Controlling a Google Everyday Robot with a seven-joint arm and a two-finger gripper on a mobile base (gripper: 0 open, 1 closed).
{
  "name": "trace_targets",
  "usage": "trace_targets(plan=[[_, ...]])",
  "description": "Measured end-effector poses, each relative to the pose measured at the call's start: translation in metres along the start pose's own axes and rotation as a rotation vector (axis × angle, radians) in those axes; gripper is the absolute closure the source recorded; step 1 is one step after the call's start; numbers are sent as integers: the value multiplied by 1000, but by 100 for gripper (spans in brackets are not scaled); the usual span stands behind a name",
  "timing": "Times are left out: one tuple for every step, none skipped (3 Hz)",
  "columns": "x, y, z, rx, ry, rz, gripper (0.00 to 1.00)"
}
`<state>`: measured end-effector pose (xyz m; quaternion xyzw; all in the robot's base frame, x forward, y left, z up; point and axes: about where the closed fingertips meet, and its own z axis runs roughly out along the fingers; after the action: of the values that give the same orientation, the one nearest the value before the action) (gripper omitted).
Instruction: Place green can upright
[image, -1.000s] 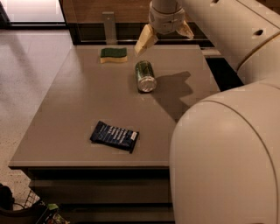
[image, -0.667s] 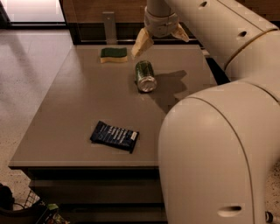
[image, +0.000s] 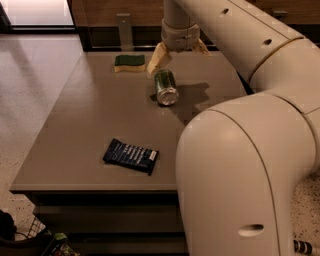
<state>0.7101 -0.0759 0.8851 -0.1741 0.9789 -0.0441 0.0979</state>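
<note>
Dark-green patterned can (image: 166, 87) lies on its side on the grey counter (image: 85, 115), towards the far edge, right of the sponge (image: 130, 62) and apart from it. Its long axis runs roughly far-to-near, with a shiny silver end facing the camera.

Gripper (image: 178, 60) hangs just beyond and above the can's far end. The jaws stand wide, one pale finger (image: 157, 58) angled down to the left and the other out to the right. The can lies on the near side of the jaws, close under them. I cannot tell whether the left finger touches it.

Judgement: the can is not yet upright. The grasp should close across the round body, at right angles to the long axis.

Materials:
- Can: smooth thin metal, cylindrical; likely to roll sideways if nudged.
- Sponge: flat, green over yellow, soft.
- Dark blue wrapper (image: 131, 156): flat, glossy; lies near the front edge, well apart from the can.
</note>
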Motion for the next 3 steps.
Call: trace_targets(plan=[[3, 12, 15, -59, 40, -9, 0], [0, 23, 26, -133, 57, -9, 0], [-8, 30, 32, -182, 59, 2, 0]])
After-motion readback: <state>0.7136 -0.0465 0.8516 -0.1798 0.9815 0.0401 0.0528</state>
